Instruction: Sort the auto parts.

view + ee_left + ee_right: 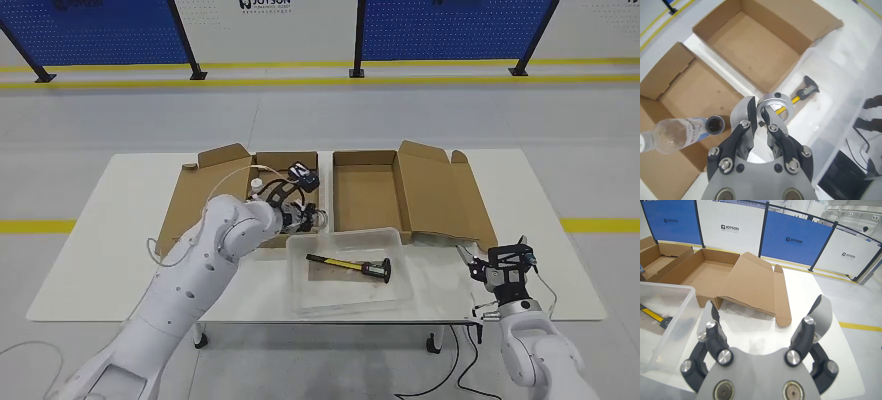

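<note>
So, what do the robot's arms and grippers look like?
Both arms, the left arm and the right arm, have smooth white rounded shells. The left gripper and the right gripper look alike: a silver metal plate, black links with silver pins, and curved silver fingers with black toothed pads.

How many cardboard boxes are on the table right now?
2. One box on the table's left side, holding a bottle and a dark sleeve; the other just right of it, beyond the clear bin.

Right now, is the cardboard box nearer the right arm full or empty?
Empty: the cardboard box shows only its bare brown floor.
</note>
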Controlling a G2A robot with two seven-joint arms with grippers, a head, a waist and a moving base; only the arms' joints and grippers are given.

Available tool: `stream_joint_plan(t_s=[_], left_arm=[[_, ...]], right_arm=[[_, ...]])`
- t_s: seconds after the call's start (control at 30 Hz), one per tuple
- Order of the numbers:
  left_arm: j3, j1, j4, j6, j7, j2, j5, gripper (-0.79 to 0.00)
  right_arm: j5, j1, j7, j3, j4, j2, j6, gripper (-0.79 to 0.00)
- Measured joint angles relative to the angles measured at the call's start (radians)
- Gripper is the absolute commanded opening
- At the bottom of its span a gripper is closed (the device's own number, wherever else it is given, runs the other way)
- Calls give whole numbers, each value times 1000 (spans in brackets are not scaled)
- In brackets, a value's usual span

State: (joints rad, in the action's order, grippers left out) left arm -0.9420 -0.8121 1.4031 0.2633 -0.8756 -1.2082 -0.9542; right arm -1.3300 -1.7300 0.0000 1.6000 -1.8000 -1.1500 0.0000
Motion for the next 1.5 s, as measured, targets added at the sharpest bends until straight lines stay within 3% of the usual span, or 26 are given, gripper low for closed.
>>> stream_joint_plan(t_s=[0.13, 0.33, 0.7, 1.5], left_arm=[[50, 2, -10, -96, -7, -5, -187, -785], [93, 22, -58, -161, -21, -23, -265, -785], [159, 88, -168, -142, -8, -65, -274, -785], [323, 272, -522, -110, 14, -207, -280, -785]], right_arm=[[0, 0, 0, 0, 0, 0, 0, 0], [0, 0, 0, 0, 0, 0, 0, 0], [0, 0, 0, 0, 0, 0, 0, 0], [0, 0, 0, 0, 0, 0, 0, 0]])
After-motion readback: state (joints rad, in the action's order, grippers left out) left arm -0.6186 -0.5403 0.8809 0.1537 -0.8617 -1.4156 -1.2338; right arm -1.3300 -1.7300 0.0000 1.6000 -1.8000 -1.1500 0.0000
